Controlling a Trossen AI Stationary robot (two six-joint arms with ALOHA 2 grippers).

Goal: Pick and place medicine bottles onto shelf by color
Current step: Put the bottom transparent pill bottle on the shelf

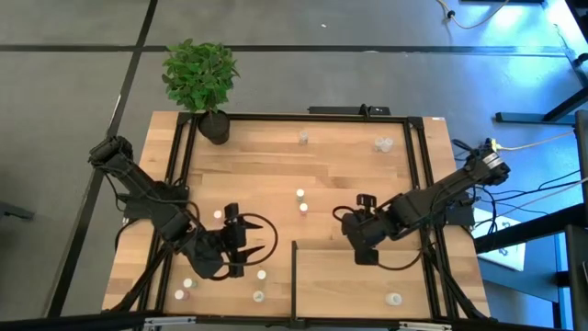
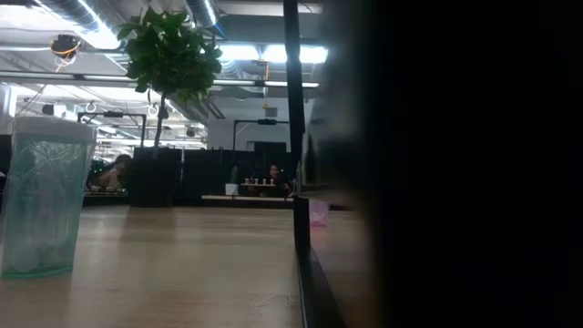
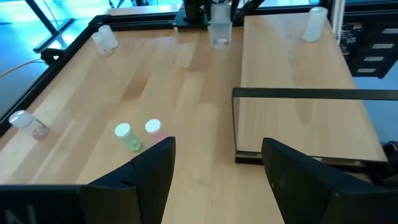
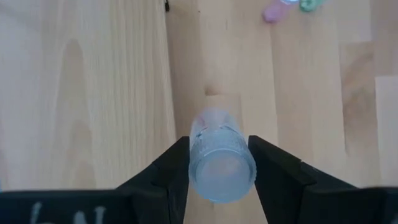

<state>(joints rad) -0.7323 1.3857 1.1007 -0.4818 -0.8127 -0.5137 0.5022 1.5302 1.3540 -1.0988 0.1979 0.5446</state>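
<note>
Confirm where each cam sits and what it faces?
High: overhead, straight down; both arms, shelf, plant.
Low: table height, facing the room; plant, no claw clearly visible.
Left wrist: past the open left claw toward the shelf.
Right wrist: down at the tabletop; right claw grips a clear bottle.
Shared: high and left wrist both see the shelf.

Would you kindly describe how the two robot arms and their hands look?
Both arms are dark, jointed and slim, with black cables looping beside them. The left hand and right hand each end in two broad, flat, matte black fingers; faint pale lettering marks the housing behind them.
</note>
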